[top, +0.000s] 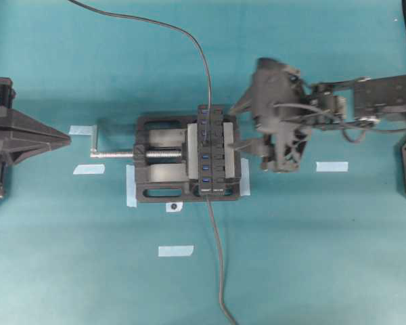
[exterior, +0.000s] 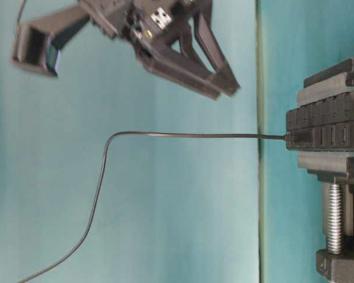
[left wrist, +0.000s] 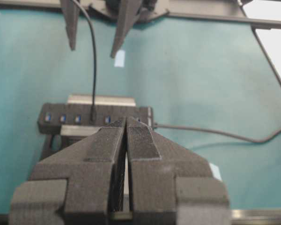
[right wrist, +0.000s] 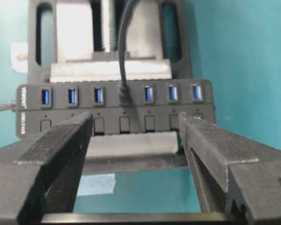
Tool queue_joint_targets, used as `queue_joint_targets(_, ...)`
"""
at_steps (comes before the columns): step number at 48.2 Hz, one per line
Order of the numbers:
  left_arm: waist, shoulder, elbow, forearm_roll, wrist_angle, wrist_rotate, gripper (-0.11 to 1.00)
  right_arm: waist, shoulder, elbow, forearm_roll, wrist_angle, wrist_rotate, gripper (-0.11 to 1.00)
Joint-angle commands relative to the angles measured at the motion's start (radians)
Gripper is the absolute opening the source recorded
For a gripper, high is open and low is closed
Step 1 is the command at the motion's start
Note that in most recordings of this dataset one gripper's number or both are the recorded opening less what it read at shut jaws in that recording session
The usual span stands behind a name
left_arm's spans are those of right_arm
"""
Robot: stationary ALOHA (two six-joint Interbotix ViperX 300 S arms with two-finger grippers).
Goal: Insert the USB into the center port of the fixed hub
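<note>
Visibly, six blue slots (right wrist: 99,95) free.

Matt black plastic hub (right wrist: 117,105), bare metal vise screw (top: 115,154) (threaded), smooth teal tabletop (top: 311,257).

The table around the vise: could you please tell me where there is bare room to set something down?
Bare table lies right of the lower cable, and also left of the upper cable. It is crowded around the vise, the hub and the right gripper.
</note>
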Motion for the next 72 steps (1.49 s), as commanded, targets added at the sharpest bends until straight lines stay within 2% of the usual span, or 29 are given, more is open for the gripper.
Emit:
queue_joint_targets(1,0.002,0.002,-0.011,0.0,-0.008,-0.002,0.0,-0.002,-0.04,0.006,0.002,-0.026,0.017,0.76)
queue_joint_targets(15,0.002,-0.002,-0.012,0.0,-0.006,-0.002,0.0,-0.003,-0.095,0.055,0.002,-0.057,0.025,0.76)
queue_joint_targets(34,0.002,-0.002,-0.014,0.0,-0.005,-0.002,0.0,0.011,-0.146,0.123,0.002,-0.156,0.025,0.76)
queue_joint_targets(72,0.002,-0.002,-0.015,0.002,-0.005,-0.002,0.0,0.017,-0.146,0.133,0.002,-0.161,0.023,0.76)
